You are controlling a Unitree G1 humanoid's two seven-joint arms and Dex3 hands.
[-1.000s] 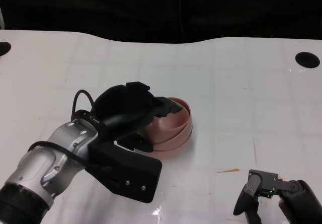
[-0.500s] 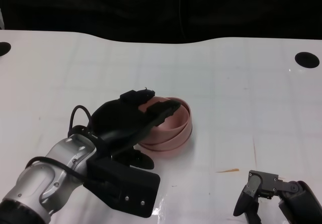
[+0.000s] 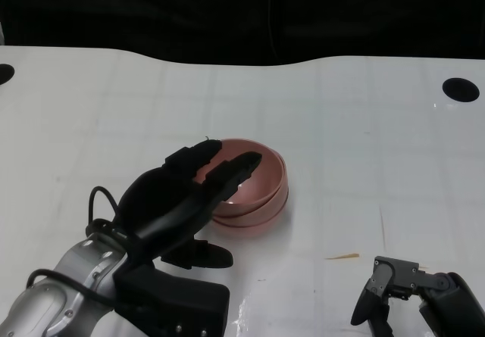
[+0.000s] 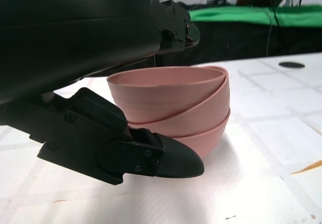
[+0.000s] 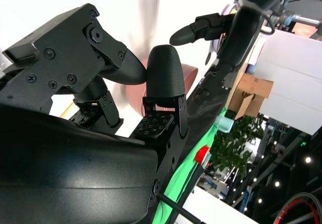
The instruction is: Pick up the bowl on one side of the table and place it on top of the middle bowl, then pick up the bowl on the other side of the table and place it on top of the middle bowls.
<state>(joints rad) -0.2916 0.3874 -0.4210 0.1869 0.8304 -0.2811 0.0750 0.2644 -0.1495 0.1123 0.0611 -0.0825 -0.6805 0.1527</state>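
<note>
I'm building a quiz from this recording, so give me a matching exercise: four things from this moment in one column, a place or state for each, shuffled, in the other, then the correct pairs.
Things:
1. left hand
2. right hand
3. stack of pink bowls
4. dark round hole

Places or states:
A. nested together near the middle of the table
B. at the table's far right edge
C. holding nothing, fingers stretched out over the bowl rim
D. low at the near right, away from the bowls

Pairs: 1-C, 2-D, 3-A, 4-B
</note>
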